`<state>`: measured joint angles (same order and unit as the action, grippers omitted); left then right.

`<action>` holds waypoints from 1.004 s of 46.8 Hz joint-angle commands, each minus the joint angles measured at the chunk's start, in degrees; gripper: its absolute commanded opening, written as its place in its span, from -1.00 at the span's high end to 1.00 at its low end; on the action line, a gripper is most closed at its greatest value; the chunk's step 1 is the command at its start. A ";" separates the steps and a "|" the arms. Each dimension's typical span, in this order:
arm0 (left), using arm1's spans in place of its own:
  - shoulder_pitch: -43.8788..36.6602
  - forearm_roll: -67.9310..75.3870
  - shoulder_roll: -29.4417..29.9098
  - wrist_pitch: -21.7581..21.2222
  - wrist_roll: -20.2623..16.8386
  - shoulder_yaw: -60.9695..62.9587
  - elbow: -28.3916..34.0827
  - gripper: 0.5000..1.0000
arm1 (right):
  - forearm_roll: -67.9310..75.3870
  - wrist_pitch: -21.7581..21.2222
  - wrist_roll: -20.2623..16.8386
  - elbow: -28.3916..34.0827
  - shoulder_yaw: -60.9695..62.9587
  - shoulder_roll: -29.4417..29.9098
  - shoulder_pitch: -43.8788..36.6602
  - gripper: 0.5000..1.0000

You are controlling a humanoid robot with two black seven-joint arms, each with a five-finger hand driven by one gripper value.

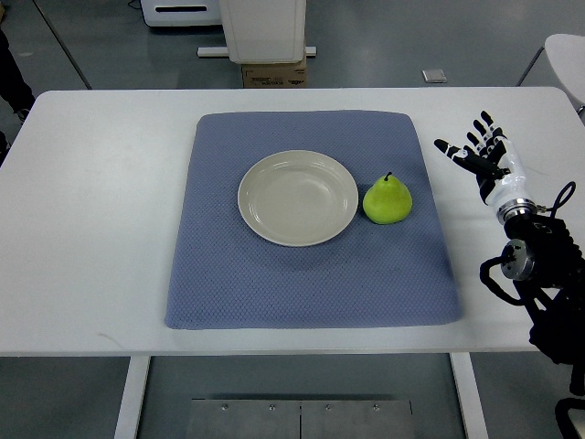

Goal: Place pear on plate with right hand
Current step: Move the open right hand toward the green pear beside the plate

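**Top view: pear waits beside plate as right hand readies its reach**

Top view, nearest the camera: the front edge of the white worktop (82,274), carrying a blue-grey mat (302,274). All positions below are given from the plate (297,198), a pale round dish, bare, resting near the middle of that mat.

Just beside the plate, on its right, sits the green pear (388,199), upright with its dark stem up and its base on the mat. It lies very close to the plate's rim; whether the two touch cannot be told.

Well to the right of the plate, off the mat and over the bare worktop, the right hand (484,160) is raised with its fingers (457,151) spread and holding nothing. Its dark arm enters from the lower right corner. No left arm shows.

Beyond the plate, past the worktop's far edge, a white stand base (263,27) and a cardboard box (273,73) stand on the grey floor.

By the look of it, the task stands at its opening step: the reach. The next move would call for the hand to travel left toward the pear, settle its open fingers around the fruit's wide lower body, close, lift it clear of the rim, and set it down in the plate's shallow well.
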<state>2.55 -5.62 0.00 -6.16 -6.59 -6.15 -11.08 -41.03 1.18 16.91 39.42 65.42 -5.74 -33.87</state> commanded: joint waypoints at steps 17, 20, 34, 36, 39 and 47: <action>0.00 0.00 0.00 0.00 0.00 0.00 0.00 -1.00 | -0.10 -1.71 0.40 8.04 0.68 -2.70 6.45 -1.00; -0.09 0.00 0.00 0.00 0.00 0.00 0.00 -1.00 | -0.10 -2.41 0.84 9.09 0.94 -3.14 7.50 -1.00; -0.09 0.00 0.00 0.00 0.00 0.00 0.00 -1.00 | -0.10 -3.64 2.07 15.51 1.03 -4.99 12.60 -1.00; -0.09 0.00 0.00 0.00 0.00 0.00 0.00 -1.00 | -0.10 -3.64 2.42 16.21 1.03 -5.16 13.39 -1.00; -0.09 0.00 0.00 0.00 0.00 0.00 0.00 -1.00 | -0.10 -3.73 3.30 17.27 1.03 -5.51 14.36 -1.00; -0.09 0.00 0.00 0.00 0.00 0.00 0.00 -1.00 | -0.54 -4.96 4.53 18.76 0.59 -5.51 15.50 -1.00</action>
<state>2.50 -5.62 0.00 -6.15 -6.59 -6.15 -11.08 -41.36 -3.21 20.94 57.87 66.28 -11.25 -18.61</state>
